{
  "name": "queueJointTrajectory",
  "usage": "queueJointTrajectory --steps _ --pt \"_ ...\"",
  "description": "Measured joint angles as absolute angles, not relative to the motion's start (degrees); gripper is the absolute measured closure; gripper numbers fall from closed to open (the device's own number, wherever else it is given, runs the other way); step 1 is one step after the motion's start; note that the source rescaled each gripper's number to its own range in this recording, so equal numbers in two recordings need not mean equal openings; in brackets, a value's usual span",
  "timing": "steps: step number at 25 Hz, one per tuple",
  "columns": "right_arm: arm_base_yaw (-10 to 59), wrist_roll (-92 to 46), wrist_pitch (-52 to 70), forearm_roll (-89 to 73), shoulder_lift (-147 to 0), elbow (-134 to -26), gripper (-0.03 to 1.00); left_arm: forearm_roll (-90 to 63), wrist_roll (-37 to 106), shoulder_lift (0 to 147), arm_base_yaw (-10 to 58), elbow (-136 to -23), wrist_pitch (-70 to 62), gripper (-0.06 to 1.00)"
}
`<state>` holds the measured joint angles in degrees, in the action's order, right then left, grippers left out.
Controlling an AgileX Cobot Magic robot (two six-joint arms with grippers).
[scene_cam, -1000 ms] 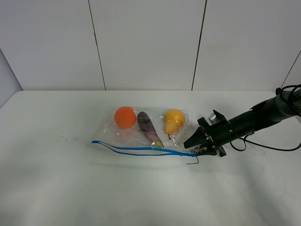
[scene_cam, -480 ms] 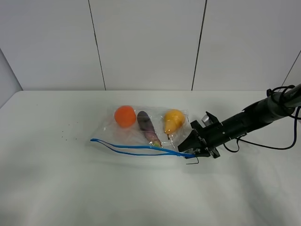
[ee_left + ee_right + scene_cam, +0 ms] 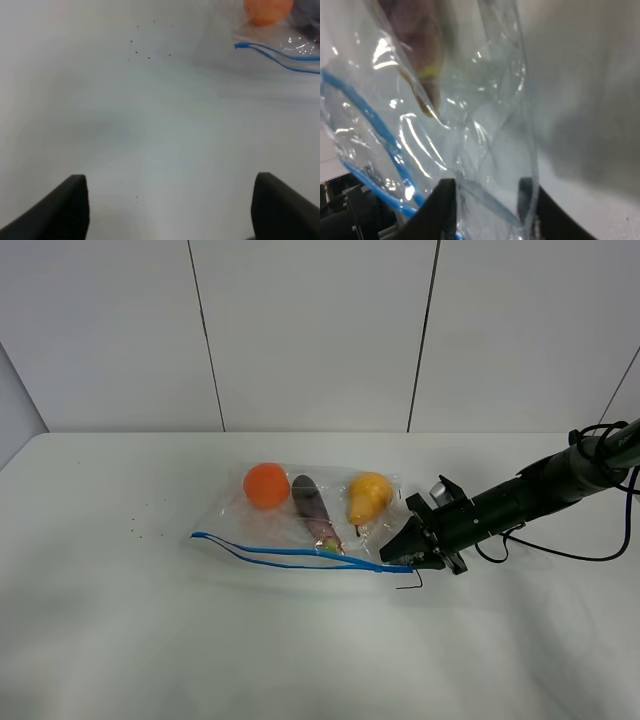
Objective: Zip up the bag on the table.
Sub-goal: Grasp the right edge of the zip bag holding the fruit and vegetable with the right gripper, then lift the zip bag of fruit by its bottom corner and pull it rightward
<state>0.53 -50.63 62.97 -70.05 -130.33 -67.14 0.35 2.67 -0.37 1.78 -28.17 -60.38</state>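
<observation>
Right pincer (image 3: 408, 556), jaws narrowly apart, straddles the near end of the blue zipper strip (image 3: 290, 554) where the clear bag (image 3: 275, 532), lying on the bench (image 3: 150, 640) ahead of its tips, gapes unsealed, probably set to pinch the strip and slide it shut.

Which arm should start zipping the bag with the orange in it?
Right, most likely. The right end effector sits at the corner of the bag where the blue zipper strip ends, with clear plastic between its fingers. The left end effector hangs open over the table, away from the bag.
</observation>
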Motion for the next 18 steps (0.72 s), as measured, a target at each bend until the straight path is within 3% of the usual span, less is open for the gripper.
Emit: queueJointTrajectory --steps 8,12,18 --pt "0.53 -50.63 62.97 -70.05 -130.33 -67.14 0.71 0.35 2.67 -0.37 1.78 -28.17 -60.38 0.09" --pt "0.53 -50.63 63.27 -70.14 -130.33 -67.14 0.96 0.35 2.67 -0.37 1.78 -28.17 -60.38 0.09" --pt "0.34 -50.63 64.88 -70.36 -130.33 -67.14 0.97 0.35 2.67 -0.37 1.78 -28.17 -60.38 0.09"
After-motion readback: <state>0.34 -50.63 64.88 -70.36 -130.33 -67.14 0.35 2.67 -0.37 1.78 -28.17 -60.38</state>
